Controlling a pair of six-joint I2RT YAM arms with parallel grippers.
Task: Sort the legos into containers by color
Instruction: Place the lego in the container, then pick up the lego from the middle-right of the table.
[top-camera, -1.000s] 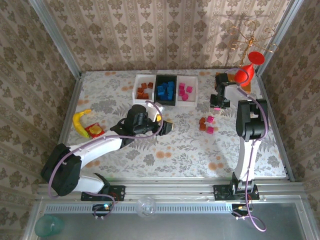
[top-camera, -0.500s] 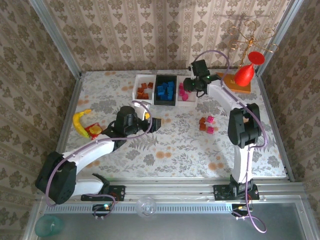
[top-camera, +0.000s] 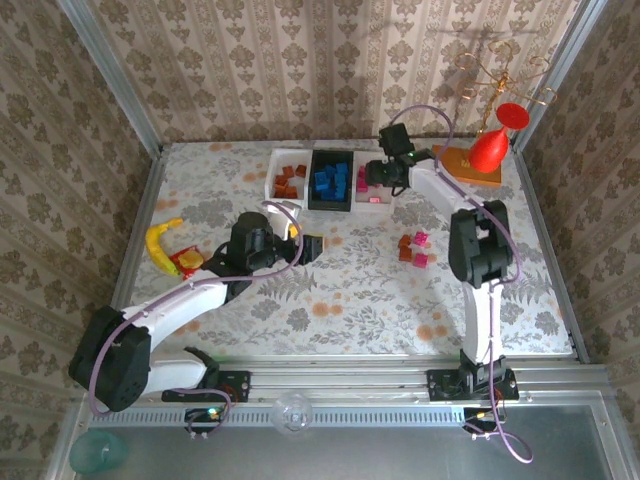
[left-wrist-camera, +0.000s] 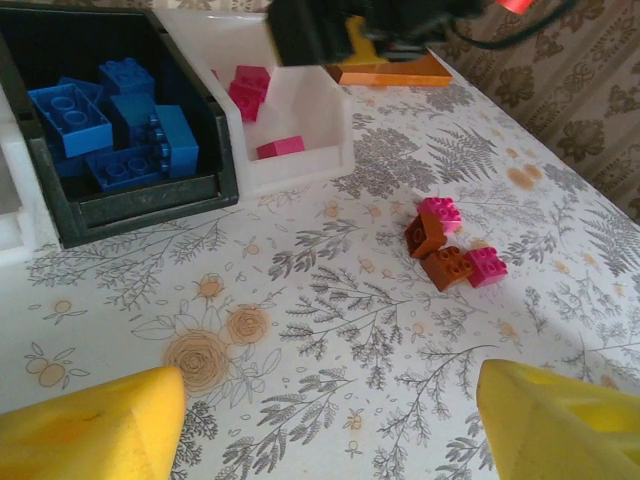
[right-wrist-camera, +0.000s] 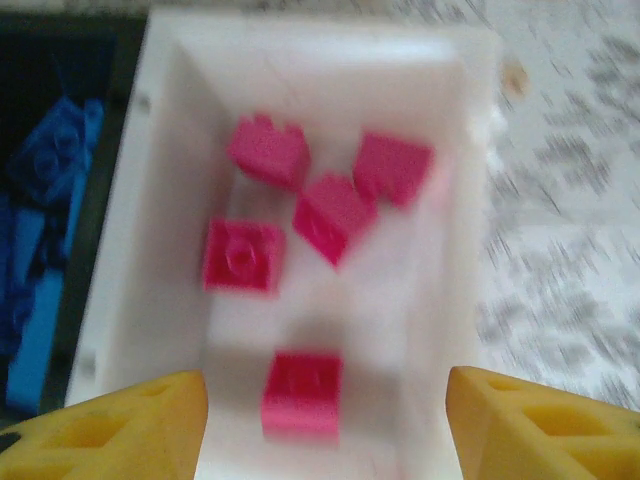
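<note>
Where the right claw (right-wrist-camera: 325, 405) hung: above the right white bin (right-wrist-camera: 300, 55), fingers spread wide and nothing between them.
Left claw (left-wrist-camera: 330, 420): released and empty as well, well above the table (left-wrist-camera: 330, 330), short of the bins.
Step, as I judged it: the pink bin had been fed, and a fetch from the loose cluster came next.
How I would have flown it: straight up until the fingers cleared the bin wall, and only then across to the cluster. Each loose pink brick touched a brown one, so I would have closed on the free sides and lifted slowly, so the neighbour was not dragged along.
Bins: three in a row, with the black bin (left-wrist-camera: 150, 200) between the two white ones.
Pink bricks in the right white bin: five.
Loose on the table: four, namely pink brick one (left-wrist-camera: 440, 212), pink brick two (left-wrist-camera: 486, 267), brown brick one (left-wrist-camera: 424, 235) and brown brick two (left-wrist-camera: 447, 268).
Blue bricks (left-wrist-camera: 65, 105): at least five, piled in the black bin, so I could not fix the number.
Orange-brown bricks (top-camera: 289, 180): several in the left white bin (top-camera: 274, 160), too small to count.
</note>
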